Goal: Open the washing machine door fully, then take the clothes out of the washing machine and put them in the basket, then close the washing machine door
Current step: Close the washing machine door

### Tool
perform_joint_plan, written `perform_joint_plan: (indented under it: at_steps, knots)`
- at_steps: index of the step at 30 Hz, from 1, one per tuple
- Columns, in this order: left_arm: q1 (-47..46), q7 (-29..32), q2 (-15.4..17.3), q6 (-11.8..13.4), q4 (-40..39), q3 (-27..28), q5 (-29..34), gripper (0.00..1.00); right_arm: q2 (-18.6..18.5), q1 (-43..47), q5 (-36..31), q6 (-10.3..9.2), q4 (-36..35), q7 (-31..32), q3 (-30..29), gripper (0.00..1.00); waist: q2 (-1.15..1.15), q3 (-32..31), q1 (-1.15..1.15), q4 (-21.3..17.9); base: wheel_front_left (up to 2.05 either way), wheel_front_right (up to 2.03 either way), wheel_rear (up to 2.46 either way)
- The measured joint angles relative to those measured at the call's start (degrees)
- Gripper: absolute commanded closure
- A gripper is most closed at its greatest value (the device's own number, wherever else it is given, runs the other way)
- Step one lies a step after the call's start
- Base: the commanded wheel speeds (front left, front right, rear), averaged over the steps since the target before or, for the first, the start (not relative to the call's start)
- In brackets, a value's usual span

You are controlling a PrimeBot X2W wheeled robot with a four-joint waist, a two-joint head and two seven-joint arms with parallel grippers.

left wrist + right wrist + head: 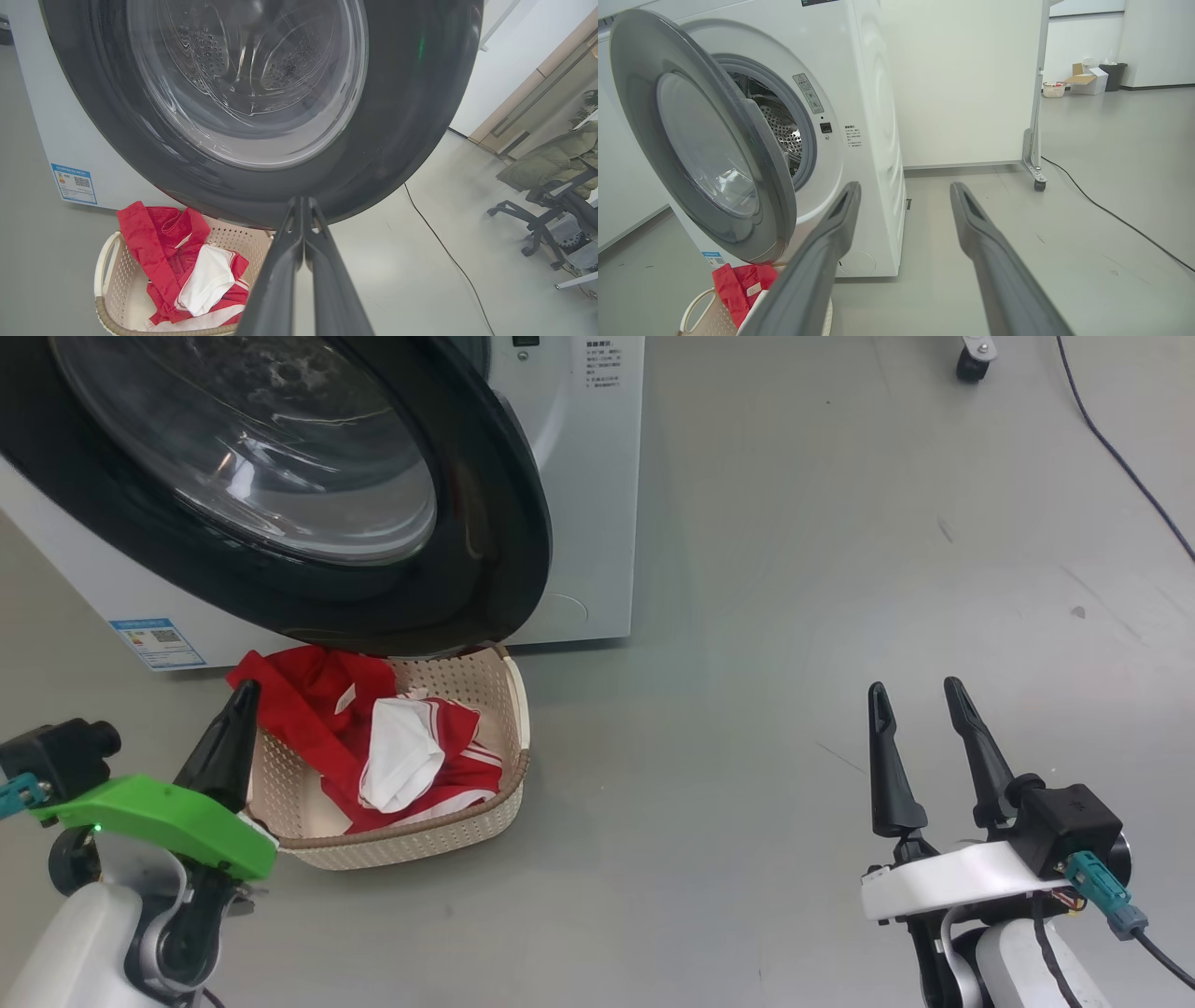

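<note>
Clothes lie in the basket beside the left pincer.

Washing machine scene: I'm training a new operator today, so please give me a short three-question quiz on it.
1. True or false: the washing machine door is shut flat against the washing machine.
2. Where do the clothes lie? A, inside the drum; B, in the basket; C, spread on the floor.
3. Of the left gripper and the right gripper, which one is open?

Key: 1 false, the door stands ajar. 2 B. 3 the right gripper; the left gripper is shut and empty.
</note>
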Motion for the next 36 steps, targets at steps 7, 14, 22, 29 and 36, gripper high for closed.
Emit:
perform_joint_plan:
  at_steps: [7,14,22,29,36]
  knots:
    - [2.4,-6.8,0.9,0.0,-1.6,-1.3,6.4,1.00,0.0,0.0,0.0,0.51,0.0,0.0,-0.2,0.00,0.00,-1.3,0.00,2.4,0.00,0.00,0.00]
    - [4.5,-13.5,1.9,0.0,-2.3,-1.0,10.7,1.00,0.3,0.0,-0.1,0.99,0.0,0.0,0.0,0.00,0.00,-1.6,0.00,3.1,0.00,0.00,0.00]
    - [7.2,-14.2,2.1,0.6,-2.4,-0.1,16.6,1.00,0.4,0.1,-0.4,1.01,0.0,0.0,-0.2,0.00,0.00,-1.7,0.00,3.3,0.00,0.00,0.00]
    - [8.8,-14.2,1.6,4.5,-3.0,3.3,22.2,0.00,0.9,0.8,-0.4,1.52,0.1,0.0,-0.5,0.00,0.00,-1.8,0.00,3.6,0.00,0.00,0.00]
    - [9.3,-14.2,-1.3,5.1,-6.2,7.0,24.2,0.00,1.0,1.1,-0.4,1.64,0.4,0.0,-0.8,0.00,0.00,-2.1,0.00,3.8,0.00,0.00,0.00]
